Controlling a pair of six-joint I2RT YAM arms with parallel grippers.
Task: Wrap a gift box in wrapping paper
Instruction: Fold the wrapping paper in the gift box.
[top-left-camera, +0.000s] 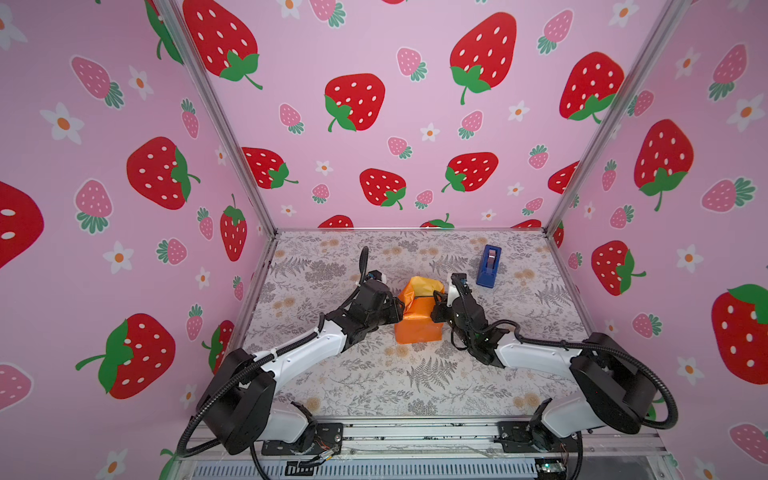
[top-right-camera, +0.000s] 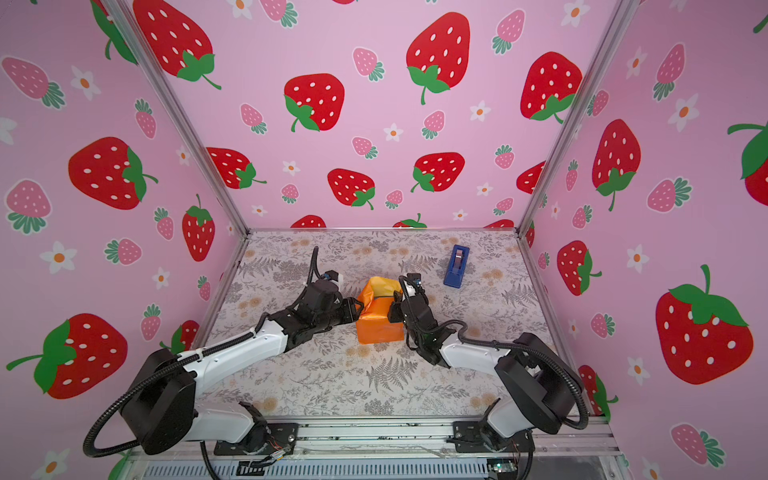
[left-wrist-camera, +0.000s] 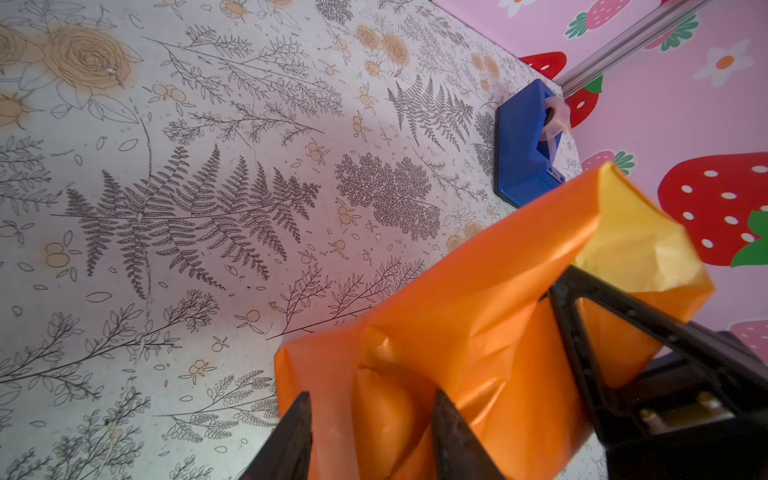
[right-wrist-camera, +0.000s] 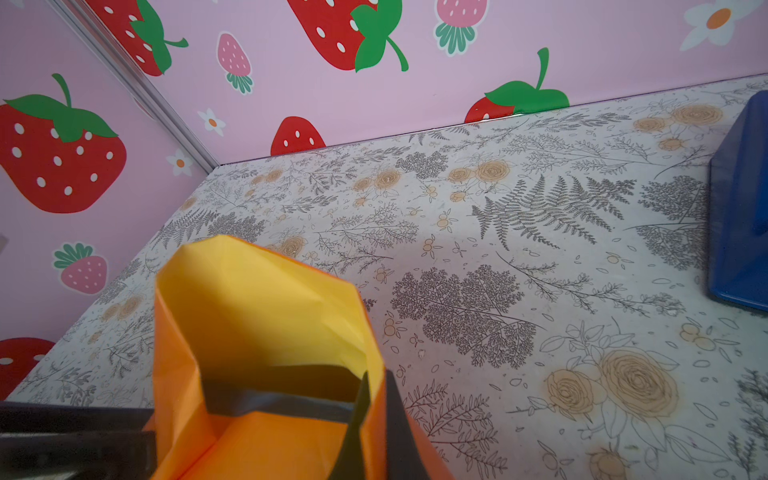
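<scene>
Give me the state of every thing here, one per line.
wrapping paper: wrapped round the box, far end standing open.
gift box: nearly hidden inside the paper.
tape dispenser: upright, untouched.
left gripper: fingers apart astride a paper fold; grip unclear.
right gripper: shut on the paper's edge.

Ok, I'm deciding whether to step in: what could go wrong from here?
1. The right pincer pinches one thin wall of the wrapping paper; pulling could tear it.
2. The far end gapes open, the gift box showing inside; the wrap may spring loose if released.
</scene>
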